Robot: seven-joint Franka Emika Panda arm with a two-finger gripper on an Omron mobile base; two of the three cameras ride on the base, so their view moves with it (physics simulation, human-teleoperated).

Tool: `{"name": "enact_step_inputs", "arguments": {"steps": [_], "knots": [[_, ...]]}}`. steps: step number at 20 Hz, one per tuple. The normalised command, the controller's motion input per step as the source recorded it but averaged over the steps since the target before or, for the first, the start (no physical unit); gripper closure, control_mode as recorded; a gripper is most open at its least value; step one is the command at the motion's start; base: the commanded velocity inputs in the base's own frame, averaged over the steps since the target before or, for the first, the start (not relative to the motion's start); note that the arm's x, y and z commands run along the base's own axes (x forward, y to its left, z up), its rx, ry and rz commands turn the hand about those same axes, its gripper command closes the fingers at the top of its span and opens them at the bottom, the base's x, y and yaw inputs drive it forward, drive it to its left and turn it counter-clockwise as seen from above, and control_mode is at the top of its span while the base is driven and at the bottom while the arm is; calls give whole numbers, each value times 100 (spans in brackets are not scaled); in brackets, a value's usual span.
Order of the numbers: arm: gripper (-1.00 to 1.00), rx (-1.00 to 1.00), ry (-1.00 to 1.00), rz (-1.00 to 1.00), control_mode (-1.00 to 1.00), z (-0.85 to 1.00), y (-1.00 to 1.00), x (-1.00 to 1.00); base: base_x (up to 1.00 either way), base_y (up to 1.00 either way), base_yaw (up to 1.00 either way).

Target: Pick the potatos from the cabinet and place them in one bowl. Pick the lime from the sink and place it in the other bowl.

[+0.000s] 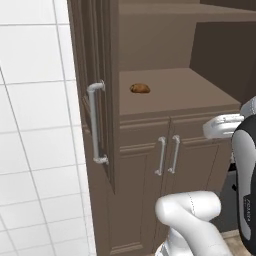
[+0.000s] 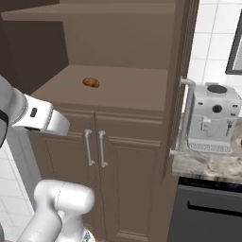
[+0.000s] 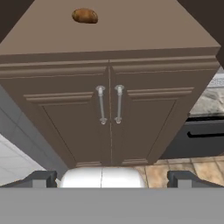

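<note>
Gripper: jaws spread wide apart, nothing between them; dark fingertips at the bottom of the hand view, pointing toward the lower cabinet front.
Low doors: nearest to the gripper, closed, two thin paired handles side by side at the middle seam, straight ahead of the open jaws.
Floor tiles: tan, visible below the low doors to the right in the hand view.
Potato: lying on the open shelf above the low doors, well apart from the gripper, farther back and slightly left of the gap between the jaws; alone on the shelf, not touched.
Cabinet: dark brown, tall door swung open at the left, long grey bar handle on it; shelf surface bare around the potato.
Coffee machine: white, standing on the speckled counter right of the cabinet, beyond the right door edge.
Wall: white tiles left of the open door and behind the coffee machine.
</note>
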Motion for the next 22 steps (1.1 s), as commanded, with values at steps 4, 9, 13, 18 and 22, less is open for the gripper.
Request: {"name": "enact_step_inputs", "arguments": {"steps": [4,9,13,18,22], "knots": [[-100,0,0,0,100,0,0,0,39,20,0],[-100,0,0,0,100,0,0,0,34,16,0],[-100,0,0,0,100,0,0,0,35,16,0],[-100,0,0,0,100,0,0,0,36,13,0],[-100,0,0,0,100,0,0,0,36,7,0]]}}
